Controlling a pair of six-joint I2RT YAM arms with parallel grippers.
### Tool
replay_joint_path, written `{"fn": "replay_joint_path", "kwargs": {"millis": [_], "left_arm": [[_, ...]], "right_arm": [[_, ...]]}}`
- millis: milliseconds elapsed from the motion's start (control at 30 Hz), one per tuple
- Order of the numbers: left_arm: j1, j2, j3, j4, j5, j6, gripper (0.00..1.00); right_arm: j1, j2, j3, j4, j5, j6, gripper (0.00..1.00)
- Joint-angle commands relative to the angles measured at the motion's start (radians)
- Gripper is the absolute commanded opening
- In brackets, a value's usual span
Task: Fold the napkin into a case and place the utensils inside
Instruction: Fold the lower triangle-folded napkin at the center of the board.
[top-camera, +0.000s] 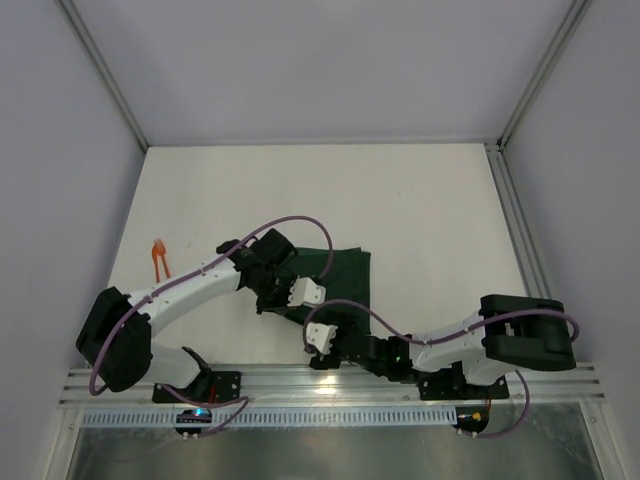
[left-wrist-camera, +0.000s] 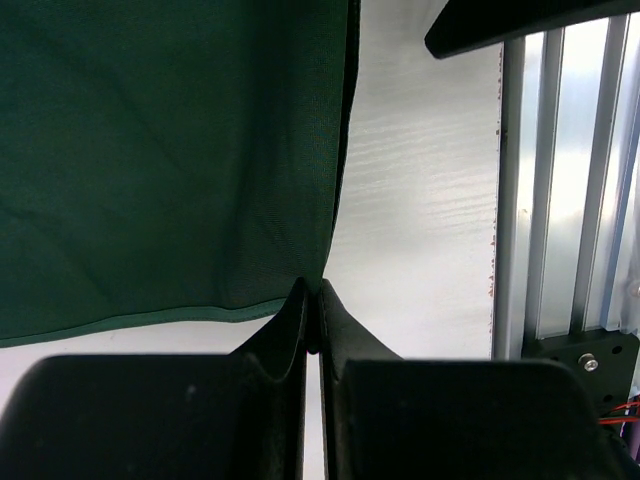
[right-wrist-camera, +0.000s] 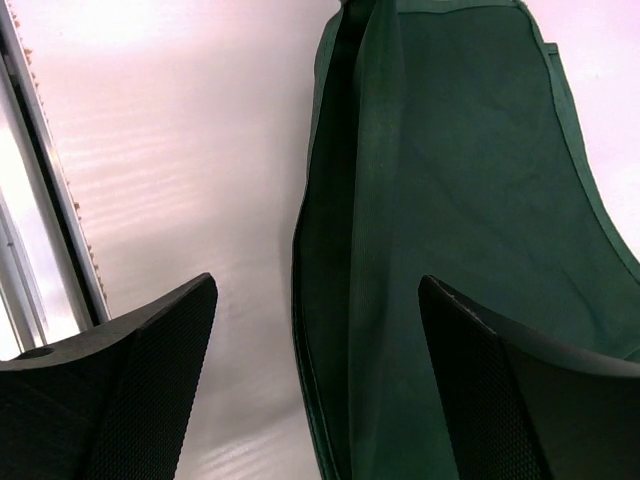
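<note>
Top external view: both my arms bend inward over the one napkin (top-camera: 345, 270) at the desk's (top-camera: 420, 210) near edge. My left gripper (left-wrist-camera: 312, 300) is pinched on its corner, and my right gripper (right-wrist-camera: 318, 283) gapes wide over its edge. What look like two utensils (top-camera: 160, 258) lie close together, to the left.

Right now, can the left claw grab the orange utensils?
Probably not yet: the left claw is shut on a corner of the napkin, away from the utensils. Nothing lies between them, so after letting go it likely could.

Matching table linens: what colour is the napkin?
The napkin is plain dark green, clearest in the left wrist view.
</note>
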Motion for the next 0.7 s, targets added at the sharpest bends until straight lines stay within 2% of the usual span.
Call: {"fn": "replay_joint_path", "kwargs": {"millis": [0, 267, 500, 633, 667], "left_arm": [[0.005, -0.001, 0.024, -0.013, 0.038, 0.006, 0.00], [0.005, 0.001, 0.019, -0.010, 0.035, 0.006, 0.00], [0.006, -0.007, 0.005, -0.018, 0.033, 0.012, 0.00], [0.019, -0.004, 0.001, -0.022, 0.042, 0.020, 0.00], [0.020, -0.004, -0.001, -0.022, 0.044, 0.020, 0.00]], "right_arm": [[0.022, 0.035, 0.053, 0.115, 0.097, -0.001, 0.86], [0.027, 0.175, 0.119, 0.066, 0.105, 0.003, 0.86], [0.025, 0.238, 0.104, 0.029, 0.181, 0.078, 0.77], [0.027, 0.245, 0.093, 0.016, 0.214, 0.100, 0.57], [0.027, 0.246, 0.090, 0.017, 0.223, 0.111, 0.49]]}}
